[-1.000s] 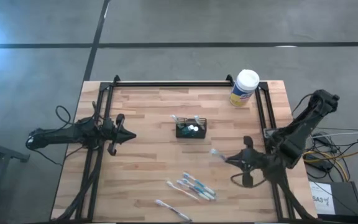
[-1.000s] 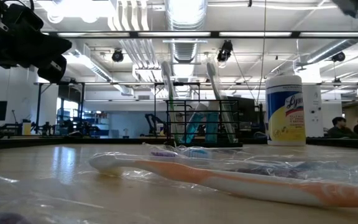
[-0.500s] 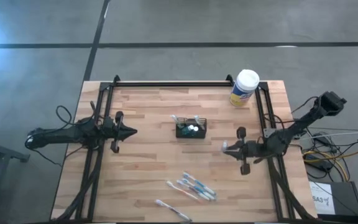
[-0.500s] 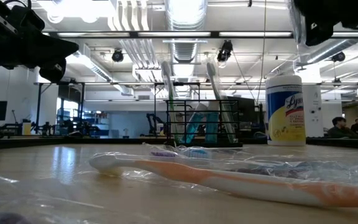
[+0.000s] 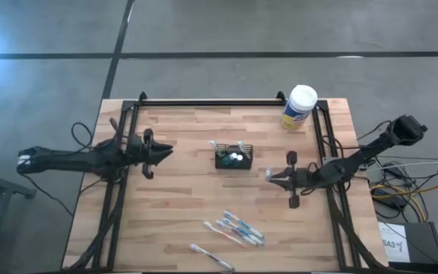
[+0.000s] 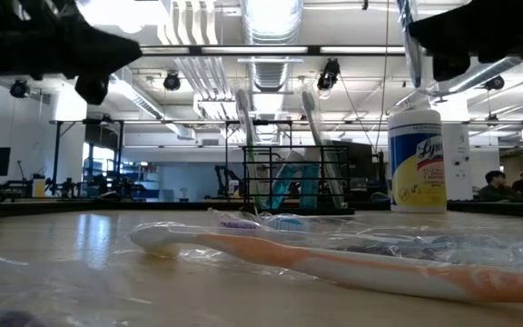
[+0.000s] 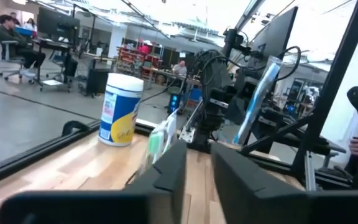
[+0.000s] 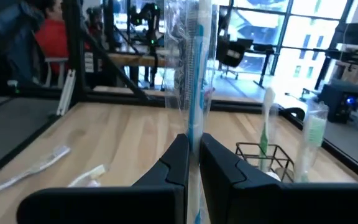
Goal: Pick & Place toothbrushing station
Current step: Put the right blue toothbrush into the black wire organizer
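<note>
Your right arm reaches in high from the worktop's [image 5: 181,228] right edge, stretched nearly flat toward the caddy [image 5: 234,157]. Its tool [image 5: 271,176] is clamped on a wrapped toothbrush [image 8: 191,74], which stands upright between the fingers [image 8: 174,163] in the right wrist view. In the low view the same brush [image 6: 410,45] hangs from the tool [image 6: 443,45] above the canister [image 6: 417,160].

Your left arm lies stretched in from the left edge, its tool [image 5: 163,150] pointing at the caddy. The fingers [image 7: 166,165] sit close together with a narrow gap and nothing between them.

The caddy stands upright near the worktop's centre, between the two tools and clear of both. The right tool is near the caddy's right side, slightly toward the front; the left tool is well apart on the caddy's left. Toothbrushes already stand in the caddy [image 8: 267,158], heads up; a green-handled one [image 8: 265,127] and a wrapped one [image 8: 311,134] show in the right wrist view.

The white-lidded canister [image 5: 299,107] stands behind and right of the caddy, near the back right corner. A cluster of wrapped brushes [image 5: 235,228] lies in front of the caddy, with one more [image 5: 209,256] by the front edge. Nothing lies between the right tool and the caddy. People sit in the room beyond.
</note>
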You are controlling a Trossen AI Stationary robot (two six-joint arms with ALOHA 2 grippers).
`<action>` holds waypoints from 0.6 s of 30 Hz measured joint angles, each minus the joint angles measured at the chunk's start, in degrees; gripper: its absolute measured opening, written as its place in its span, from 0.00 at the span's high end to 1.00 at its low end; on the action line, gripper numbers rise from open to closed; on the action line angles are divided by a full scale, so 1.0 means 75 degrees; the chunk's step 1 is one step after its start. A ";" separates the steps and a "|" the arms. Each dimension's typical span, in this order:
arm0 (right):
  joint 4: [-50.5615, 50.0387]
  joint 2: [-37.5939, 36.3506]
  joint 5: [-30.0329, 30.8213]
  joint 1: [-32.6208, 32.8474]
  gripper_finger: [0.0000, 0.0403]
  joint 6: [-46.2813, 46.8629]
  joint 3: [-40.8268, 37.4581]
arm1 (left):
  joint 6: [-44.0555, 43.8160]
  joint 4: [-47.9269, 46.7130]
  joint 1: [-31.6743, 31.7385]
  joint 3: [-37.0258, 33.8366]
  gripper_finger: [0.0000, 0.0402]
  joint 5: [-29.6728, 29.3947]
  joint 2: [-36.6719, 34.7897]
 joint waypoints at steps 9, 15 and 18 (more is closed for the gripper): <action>-0.0335 0.0977 -0.0814 -0.0308 0.96 -0.0299 0.0924 | 0.0402 0.1495 -0.0081 0.1610 0.49 0.1093 0.3047; -0.0449 0.1957 -0.0781 -0.0678 0.96 -0.0698 0.1859 | 0.1075 0.1704 -0.0256 0.3312 0.41 0.2074 0.4840; -0.0652 0.2208 -0.0796 -0.0812 0.96 -0.0705 0.2225 | 0.1470 0.1574 -0.0337 0.4009 0.41 0.2274 0.5572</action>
